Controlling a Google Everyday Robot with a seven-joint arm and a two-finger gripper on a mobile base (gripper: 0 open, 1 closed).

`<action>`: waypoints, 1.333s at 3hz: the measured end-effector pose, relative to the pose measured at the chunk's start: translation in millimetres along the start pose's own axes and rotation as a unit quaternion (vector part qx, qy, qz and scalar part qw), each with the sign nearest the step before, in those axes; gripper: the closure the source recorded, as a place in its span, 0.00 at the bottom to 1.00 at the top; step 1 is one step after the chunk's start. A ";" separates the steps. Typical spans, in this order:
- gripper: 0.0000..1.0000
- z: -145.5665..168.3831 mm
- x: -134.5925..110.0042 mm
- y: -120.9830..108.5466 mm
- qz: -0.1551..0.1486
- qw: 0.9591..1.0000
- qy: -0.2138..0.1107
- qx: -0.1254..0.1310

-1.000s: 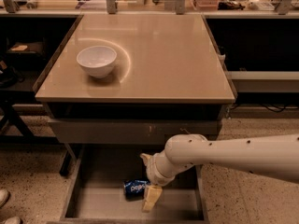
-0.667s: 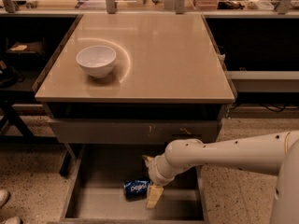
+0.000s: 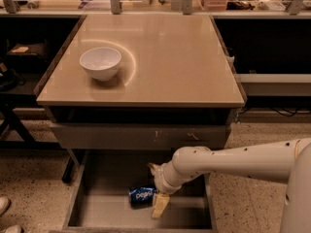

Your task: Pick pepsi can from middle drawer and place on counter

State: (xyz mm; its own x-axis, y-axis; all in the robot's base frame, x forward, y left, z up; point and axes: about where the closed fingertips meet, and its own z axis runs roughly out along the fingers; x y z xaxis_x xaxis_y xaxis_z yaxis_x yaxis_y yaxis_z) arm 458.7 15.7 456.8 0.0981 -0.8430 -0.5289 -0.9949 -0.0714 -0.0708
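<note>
The pepsi can (image 3: 142,195), dark blue with white lettering, lies on its side on the floor of the open middle drawer (image 3: 112,178), below the counter (image 3: 155,57). My gripper (image 3: 155,187) reaches down into the drawer from the right on a white arm (image 3: 233,161). It sits just right of the can. One pale fingertip (image 3: 160,205) is at the can's near right end and the other (image 3: 152,168) is behind it. The fingers stand apart, open, with the can's right end at the gap between them.
A white bowl (image 3: 100,62) stands on the counter's left side. A grey drawer front (image 3: 141,136) sits closed above the open drawer. A narrow shelf with metal posts (image 3: 155,6) runs along the back. A shoe (image 3: 4,205) shows at the lower left on the speckled floor.
The arm has shifted slightly and its far part sits lower in view. The gripper stays beside the can, and the can has not moved.
</note>
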 end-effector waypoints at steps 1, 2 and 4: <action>0.00 24.7 1.6 0.1 0.002 0.999 -0.032 -0.004; 0.00 49.2 7.5 -0.1 0.009 0.999 -0.049 -0.005; 0.00 88.8 18.0 3.3 0.013 0.998 -0.057 -0.015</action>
State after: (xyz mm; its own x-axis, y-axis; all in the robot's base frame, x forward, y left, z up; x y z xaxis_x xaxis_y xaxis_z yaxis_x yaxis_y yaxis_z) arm 459.1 47.6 371.9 0.0730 -0.7789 -0.6229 -0.9972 -0.0687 -0.0309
